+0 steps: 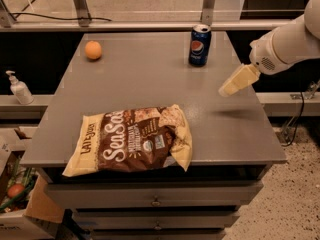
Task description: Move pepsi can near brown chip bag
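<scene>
- Hovering above the right side of the worktop (150, 79), the hand (235, 81) grips nothing and touches nothing; how far open it is, I cannot tell.
- Upright at the far edge stands the pepsi can (200, 45), well apart from the brown chip bag (132, 144) lying at the front.

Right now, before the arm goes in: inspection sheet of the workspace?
Surface: grey tabletop over drawers.
Job's things: dark blue pepsi can upright at far edge; crinkled brown chip bag flat at near edge.
Clutter: small orange fruit, far left.
Grippers: pale yellow gripper over table's right side, apart from can.
Cables: black cable beyond table's far edge.
Surroundings: white pump bottle on left ledge; cardboard box lower left.
</scene>
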{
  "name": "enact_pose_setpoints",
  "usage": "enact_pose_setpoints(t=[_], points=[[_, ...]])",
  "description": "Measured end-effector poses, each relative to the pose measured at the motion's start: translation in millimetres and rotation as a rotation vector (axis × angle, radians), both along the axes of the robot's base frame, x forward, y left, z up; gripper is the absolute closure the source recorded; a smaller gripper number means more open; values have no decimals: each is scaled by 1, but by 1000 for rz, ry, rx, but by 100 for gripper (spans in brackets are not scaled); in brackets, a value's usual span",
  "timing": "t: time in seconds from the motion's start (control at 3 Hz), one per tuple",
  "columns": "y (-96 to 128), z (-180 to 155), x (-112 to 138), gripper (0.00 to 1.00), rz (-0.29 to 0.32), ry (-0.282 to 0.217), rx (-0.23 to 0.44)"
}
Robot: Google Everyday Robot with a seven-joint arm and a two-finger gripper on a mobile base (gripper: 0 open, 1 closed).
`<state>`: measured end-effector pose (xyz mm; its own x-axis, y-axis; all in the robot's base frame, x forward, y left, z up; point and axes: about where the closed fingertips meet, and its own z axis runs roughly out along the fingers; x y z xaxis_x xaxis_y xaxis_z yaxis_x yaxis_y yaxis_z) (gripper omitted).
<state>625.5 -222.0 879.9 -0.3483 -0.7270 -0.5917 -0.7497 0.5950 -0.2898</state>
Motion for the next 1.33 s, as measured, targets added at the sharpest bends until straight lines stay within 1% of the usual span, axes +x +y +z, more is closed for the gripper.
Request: enact_pose_setpoints(t=[0.33,0.67,1.0,1.33], points=[[-5,-11,46,0,-16,-21,158],[-6,-15,72,0,-18,-25,287],[11,-18,96,0,-2,-31,407],[11,-18,96,0,-2,-31,407]])
